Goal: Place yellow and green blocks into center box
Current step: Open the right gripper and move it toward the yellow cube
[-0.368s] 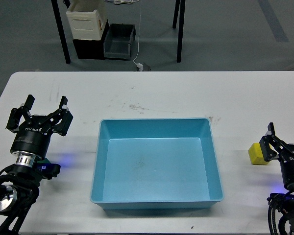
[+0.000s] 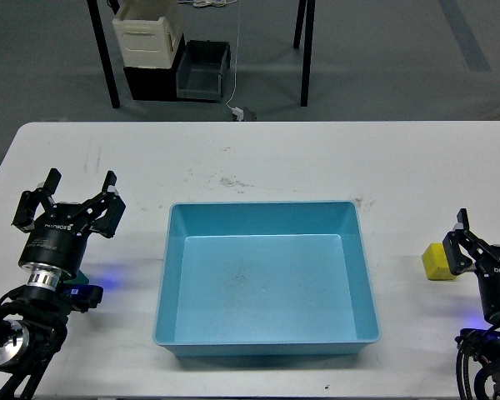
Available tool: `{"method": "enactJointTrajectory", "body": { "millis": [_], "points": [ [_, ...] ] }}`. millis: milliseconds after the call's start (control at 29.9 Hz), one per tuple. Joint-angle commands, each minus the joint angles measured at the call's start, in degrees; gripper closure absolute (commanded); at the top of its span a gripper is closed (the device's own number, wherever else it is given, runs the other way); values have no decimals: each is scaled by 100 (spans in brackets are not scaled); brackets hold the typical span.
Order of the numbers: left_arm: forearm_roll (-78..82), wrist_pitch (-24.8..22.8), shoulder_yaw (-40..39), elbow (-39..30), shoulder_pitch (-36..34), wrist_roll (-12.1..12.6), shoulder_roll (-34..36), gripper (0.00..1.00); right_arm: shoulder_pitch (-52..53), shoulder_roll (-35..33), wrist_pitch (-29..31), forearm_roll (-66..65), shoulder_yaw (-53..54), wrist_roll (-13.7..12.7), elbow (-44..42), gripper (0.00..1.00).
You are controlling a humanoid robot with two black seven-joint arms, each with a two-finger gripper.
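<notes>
Yellow block (image 2: 438,262) on the white desk (image 2: 275,158), right of the blue box (image 2: 267,279), touching or just beside the right end effector (image 2: 471,252), its opening impossible to tell. Roughly cubic, no clear long axis. Left end effector (image 2: 68,193) spread wide, empty.

Blue box (image 2: 267,283) centered on white table (image 2: 258,158), empty. Yellow block (image 2: 437,261) touching right gripper (image 2: 467,250). Left gripper (image 2: 67,212) fingers spread.

Smooth matt blue plastic box (image 2: 267,346), scuffed white table (image 2: 317,158)
</notes>
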Motion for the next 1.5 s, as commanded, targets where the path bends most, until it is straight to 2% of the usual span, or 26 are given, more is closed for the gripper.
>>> {"method": "enactJointTrajectory", "body": {
  "millis": [0,67,167,267,368,468,535,635,768,835,902,936,1069,1169,1270,1337,1470],
  "points": [
    [-9,-4,-27,0,1,-19,-25,0,5,-35,214,-59,171,12,-38,0],
    [0,31,17,9,-8,-11,-25,0,5,-228,232,-295,180,12,-38,0],
    [0,127,52,9,-8,-10,-25,0,66,-781,232,-1522,198,21,-46,0],
    [0,154,9,18,-8,-19,-25,0,320,-993,136,-2657,478,161,-46,0],
    [0,154,-9,18,-8,-28,-25,0,742,-1055,-328,-3545,725,170,-116,0],
    [-9,145,-27,27,-8,-28,-25,0,1225,-1379,-1014,-4634,752,196,-257,0],
    [-9,154,-18,53,-26,-37,-34,0,1498,-1607,-1261,-5276,734,258,-266,0],
    [-9,154,-9,62,-26,-37,-60,0,1849,-1985,-1367,-6602,594,433,-415,1],
    [-18,163,0,79,-35,-37,-61,0,2324,-2381,-1385,-7958,225,469,-547,1],
    [-18,163,-9,80,-43,-37,-61,0,2500,-2557,-1324,-8127,-29,495,-565,1],
    [-18,163,-9,88,-43,-37,-61,0,2571,-2995,-1167,-8092,-328,661,-556,1],
    [-18,163,-9,106,-43,-46,-61,0,2580,-3319,-965,-8101,-451,836,-556,1],
    [-27,163,8,167,-35,-46,-113,0,2773,-4796,28,-8171,-1127,1916,-512,1],
    [-18,171,0,167,-52,-46,-245,0,3124,-5649,468,-8206,-1594,1916,-468,1],
    [-27,180,0,167,-52,-46,-254,0,3449,-6300,654,-8530,-2059,1916,-477,1],
    [-27,189,0,167,-52,-46,-263,0,3678,-6564,654,-9239,-2489,1916,-468,1],
    [-18,189,0,167,-43,-46,-263,0,4249,-6636,645,-11400,-3351,1916,-398,1]
  ]
}}
